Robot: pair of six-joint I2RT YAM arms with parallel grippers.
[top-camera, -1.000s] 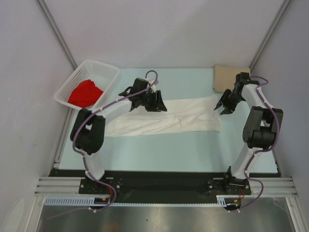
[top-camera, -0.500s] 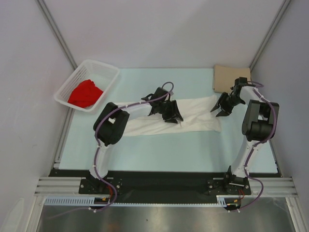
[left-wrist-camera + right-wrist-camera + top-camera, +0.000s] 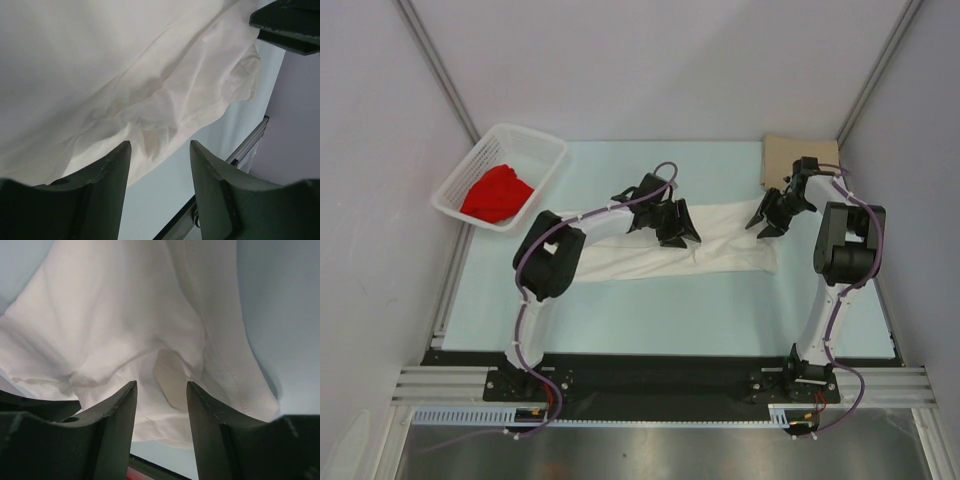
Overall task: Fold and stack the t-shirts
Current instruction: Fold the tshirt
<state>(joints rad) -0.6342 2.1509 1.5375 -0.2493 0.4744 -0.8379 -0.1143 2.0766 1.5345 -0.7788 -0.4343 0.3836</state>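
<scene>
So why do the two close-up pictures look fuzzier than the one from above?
Top external view: even, soft light, everything crisp, faint shadows around the white cloth t-shirt. Left wrist view: the dark left gripper is blurred up close; the folds shade to grey. Right wrist view: the right gripper is soft too, yet the hem stitching is sharp.

Spread shirt point(image 3: 730, 245) across table point(image 3: 650, 310) centre, cardboard point(image 3: 788, 160) far right, crumpled shirt point(image 3: 498, 193) in basket point(image 3: 548, 170) far left

Two dark fingers point(image 3: 110, 430) of the right gripper point(image 3: 161, 386) stand apart at the bottom of the frame, framing a rumpled white t-shirt point(image 3: 115, 315) whose stitched hem runs down the right. Pale blue bench point(image 3: 280, 300) fills the upper right.
</scene>
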